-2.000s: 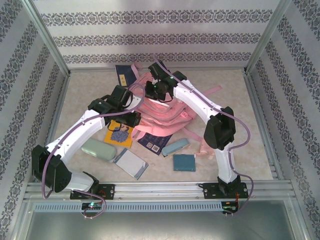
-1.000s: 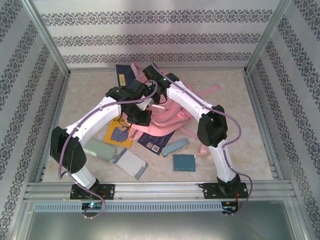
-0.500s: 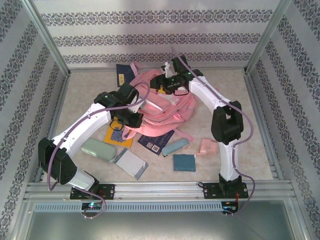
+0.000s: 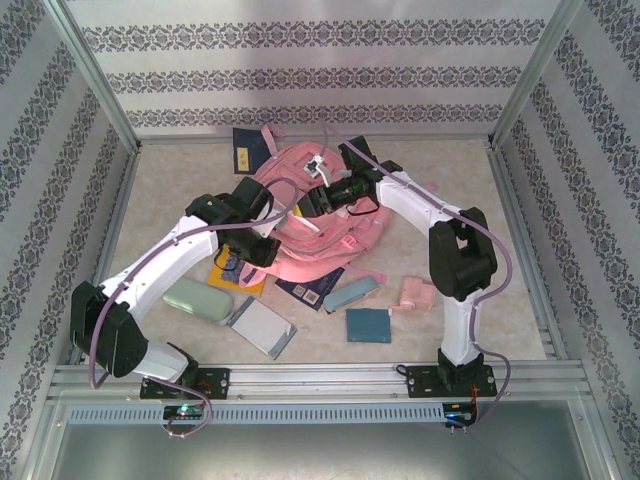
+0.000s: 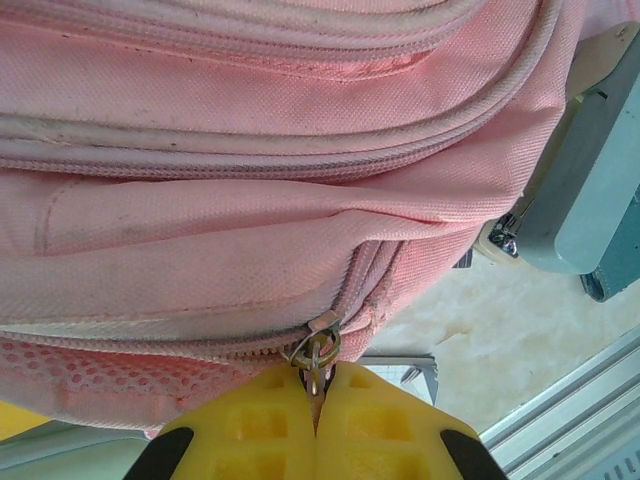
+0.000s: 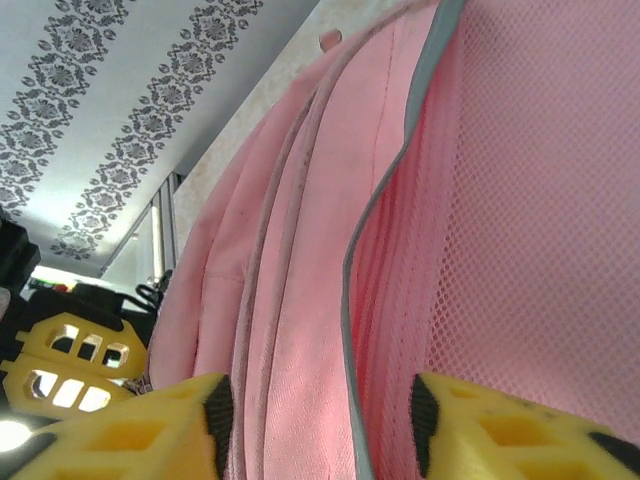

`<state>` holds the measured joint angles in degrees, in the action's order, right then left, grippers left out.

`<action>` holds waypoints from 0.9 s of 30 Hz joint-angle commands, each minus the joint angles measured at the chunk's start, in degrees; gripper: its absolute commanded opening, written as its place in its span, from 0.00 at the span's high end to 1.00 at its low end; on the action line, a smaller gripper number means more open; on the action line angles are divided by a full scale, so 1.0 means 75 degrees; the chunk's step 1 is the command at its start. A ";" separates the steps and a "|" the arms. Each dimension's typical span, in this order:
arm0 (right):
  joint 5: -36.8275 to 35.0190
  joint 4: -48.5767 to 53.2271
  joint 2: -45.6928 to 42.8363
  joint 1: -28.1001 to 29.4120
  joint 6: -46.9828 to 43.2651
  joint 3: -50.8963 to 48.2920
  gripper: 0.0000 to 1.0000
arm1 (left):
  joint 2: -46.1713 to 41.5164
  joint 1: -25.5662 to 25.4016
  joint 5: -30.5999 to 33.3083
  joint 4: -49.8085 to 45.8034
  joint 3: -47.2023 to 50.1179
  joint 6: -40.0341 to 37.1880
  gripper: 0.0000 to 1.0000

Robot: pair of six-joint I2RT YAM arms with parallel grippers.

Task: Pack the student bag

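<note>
surface: beige marbled tabletop (image 4: 455,185)
room: floral-striped wallpaper walls (image 4: 320,75)
left gripper (image 5: 316,388): clenched on metal zip pull (image 5: 314,352) of big pink fabric backpack (image 5: 250,200)
right gripper (image 6: 320,425): astride the fabric — can't tell if gripping

1. White wallpapered walls (image 4: 320,75) with grey floral bands close in three sides.
2. A beige marbled tabletop (image 4: 165,170) lies under even, soft light.
3. Silver aluminium rails (image 4: 320,378) edge the near side.
</note>
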<state>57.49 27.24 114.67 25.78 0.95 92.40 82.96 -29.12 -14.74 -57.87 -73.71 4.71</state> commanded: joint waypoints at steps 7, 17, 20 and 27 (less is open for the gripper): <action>-0.0336 0.0053 -0.0301 0.0102 -0.0487 -0.0618 0.46 | -0.0277 0.0083 0.0108 0.0153 -0.0027 -0.0274 1.00; 0.0179 -0.0265 -0.0959 0.0498 -0.0682 -0.1521 0.68 | -0.0244 0.0095 -0.0025 0.0256 -0.0056 -0.0152 1.00; 0.0271 -0.0182 -0.0668 0.0558 -0.0541 -0.1092 0.91 | -0.0277 0.0092 -0.0014 0.0251 -0.0086 -0.0216 1.00; -0.0412 -0.0256 -0.0826 0.0091 0.0429 -0.0155 1.00 | -0.0700 0.0089 0.0052 0.0169 0.0266 -0.0344 1.00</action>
<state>54.68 28.23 110.67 28.08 -0.16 87.48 80.55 -28.58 -13.96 -57.89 -72.64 3.86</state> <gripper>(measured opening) 0.060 0.050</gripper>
